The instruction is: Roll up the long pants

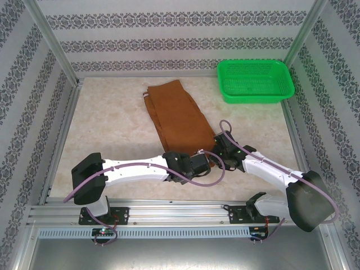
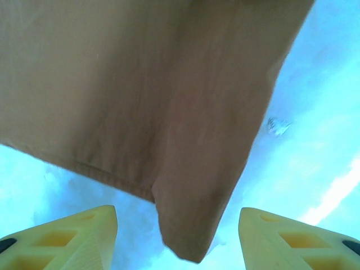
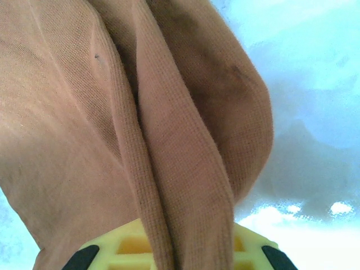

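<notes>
The long pants are rust-brown and lie folded into one long strip on the table, running from the back centre down toward the arms. My left gripper sits at the strip's near end. In the left wrist view it is open, its yellow fingers well apart on either side of a hanging corner of the pants. My right gripper is at the near right edge. In the right wrist view it is shut on a raised fold of the pants.
A green plastic basket stands at the back right of the table. Metal frame posts and patterned walls close in the sides and back. Bare pale tabletop lies to the left and right of the pants.
</notes>
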Controlling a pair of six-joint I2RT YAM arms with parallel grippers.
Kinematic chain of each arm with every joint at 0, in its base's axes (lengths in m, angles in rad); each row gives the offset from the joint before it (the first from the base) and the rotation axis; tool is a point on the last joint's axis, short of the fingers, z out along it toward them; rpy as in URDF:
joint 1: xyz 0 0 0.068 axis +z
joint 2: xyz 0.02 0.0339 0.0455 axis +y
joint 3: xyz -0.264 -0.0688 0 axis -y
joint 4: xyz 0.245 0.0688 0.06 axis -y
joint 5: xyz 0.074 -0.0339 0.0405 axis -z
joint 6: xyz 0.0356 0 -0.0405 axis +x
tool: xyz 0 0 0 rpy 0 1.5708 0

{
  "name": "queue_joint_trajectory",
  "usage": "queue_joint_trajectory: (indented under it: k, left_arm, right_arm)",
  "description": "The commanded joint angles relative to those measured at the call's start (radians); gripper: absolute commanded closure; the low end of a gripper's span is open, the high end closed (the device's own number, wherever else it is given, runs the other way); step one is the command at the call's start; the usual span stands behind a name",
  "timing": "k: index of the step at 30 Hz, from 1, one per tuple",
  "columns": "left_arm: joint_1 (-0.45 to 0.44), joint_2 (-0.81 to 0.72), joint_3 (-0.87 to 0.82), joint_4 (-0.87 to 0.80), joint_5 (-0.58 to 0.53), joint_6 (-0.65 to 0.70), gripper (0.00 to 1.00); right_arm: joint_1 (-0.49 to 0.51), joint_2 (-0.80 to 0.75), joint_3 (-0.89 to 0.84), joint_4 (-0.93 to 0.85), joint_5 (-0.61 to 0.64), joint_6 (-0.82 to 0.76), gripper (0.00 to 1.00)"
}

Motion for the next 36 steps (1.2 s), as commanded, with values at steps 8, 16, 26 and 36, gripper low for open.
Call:
queue_joint_trajectory:
  k: [8, 16, 26, 36]
  left_arm:
    - [-0.011, 0.146, 0.03, 0.126, -0.058, 0.069, 0.41]
    - [0.101, 0.244, 0.023, 0.147, -0.038, 0.065, 0.58]
    - [0.167, 0.262, 0.013, 0.093, 0.034, 0.094, 1.0]
    - [0.167, 0.092, 0.037, -0.012, 0.284, 0.081, 1.0]
  right_arm:
    - [-0.014, -0.053, -0.016, -0.001, 0.001, 0.022, 1.0]
    - [-0.018, -0.058, -0.043, 0.036, -0.019, 0.034, 1.0]
    - [-0.044, -0.062, -0.039, 0.014, -0.01, 0.016, 1.0]
    - [-0.121, -0.038, 0.03, -0.007, -0.041, -0.067, 0.46]
